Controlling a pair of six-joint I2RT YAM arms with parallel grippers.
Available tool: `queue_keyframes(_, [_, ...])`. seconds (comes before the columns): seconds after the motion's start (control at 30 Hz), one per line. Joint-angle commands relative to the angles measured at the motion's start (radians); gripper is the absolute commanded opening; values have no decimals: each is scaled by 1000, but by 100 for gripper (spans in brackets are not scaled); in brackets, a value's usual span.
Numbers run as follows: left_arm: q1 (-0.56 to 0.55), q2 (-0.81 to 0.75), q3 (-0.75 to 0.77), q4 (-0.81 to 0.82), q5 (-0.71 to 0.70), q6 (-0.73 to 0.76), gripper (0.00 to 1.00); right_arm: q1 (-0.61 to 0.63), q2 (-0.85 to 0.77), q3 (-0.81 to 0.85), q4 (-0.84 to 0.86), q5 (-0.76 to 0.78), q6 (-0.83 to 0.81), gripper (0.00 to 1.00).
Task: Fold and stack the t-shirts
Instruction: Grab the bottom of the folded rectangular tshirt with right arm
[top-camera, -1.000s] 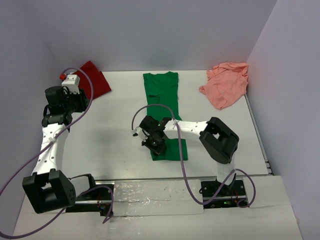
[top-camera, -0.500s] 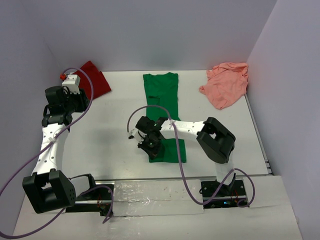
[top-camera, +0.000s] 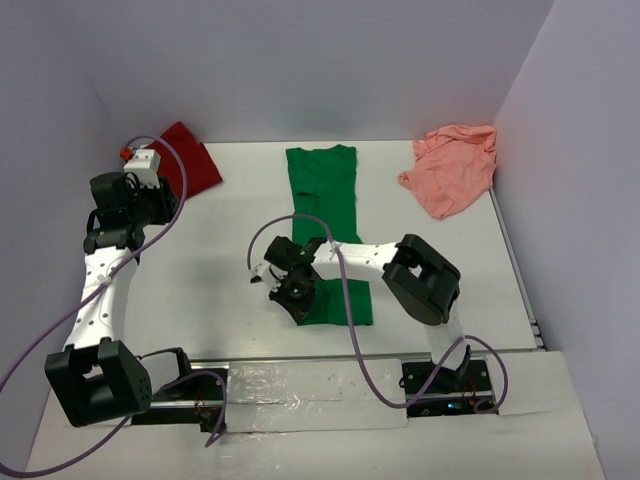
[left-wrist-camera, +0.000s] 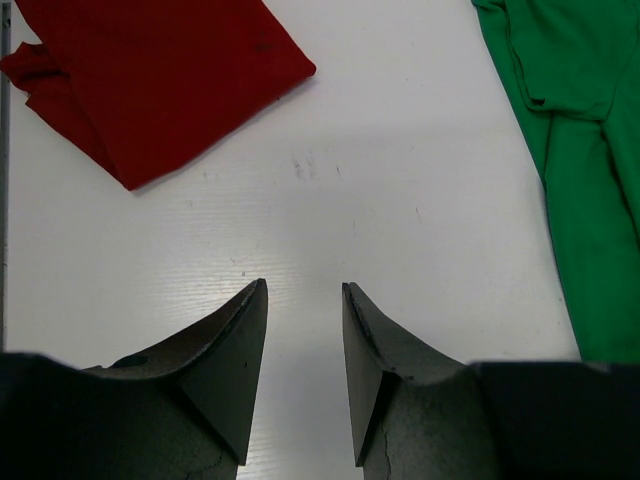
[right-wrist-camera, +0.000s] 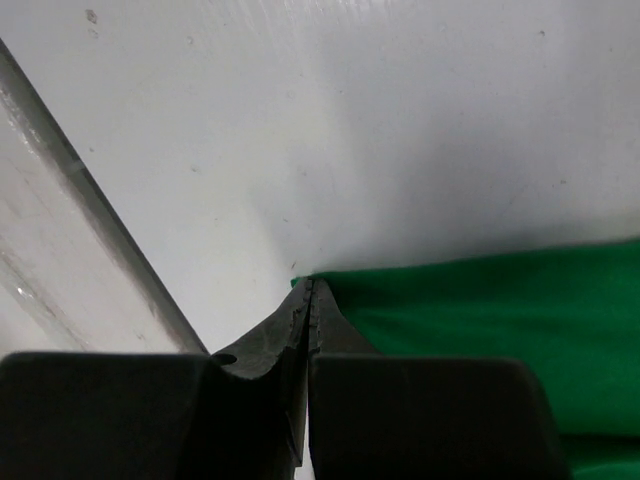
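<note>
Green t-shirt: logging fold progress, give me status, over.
Right gripper shut on near-left corner of green t-shirt. Left gripper open, empty, above table. Dark red t-shirt and pink t-shirt lie apart, nothing blocking.

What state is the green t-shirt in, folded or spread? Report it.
Partly folded: the green t-shirt lies as a long narrow strip, no sleeves showing, not folded across. The right end effector pinches its near corner.

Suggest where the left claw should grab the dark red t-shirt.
Probably the corner of the dark red t-shirt that points at the open left claw. Come in low from that side: the shirt lies flat, and that corner juts out alone.
</note>
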Motion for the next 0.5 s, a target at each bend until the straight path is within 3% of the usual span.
queue_keyframes(0.0, [6, -21, 13, 23, 22, -3, 45, 12, -11, 18, 15, -1, -1, 4])
queue_keyframes(0.2, [6, -32, 8, 24, 23, -1, 45, 12, -277, -63, 178, 281, -19, 41])
queue_keyframes(0.47, [8, -38, 8, 20, 20, -3, 45, 11, -491, -127, 114, 493, -113, 49])
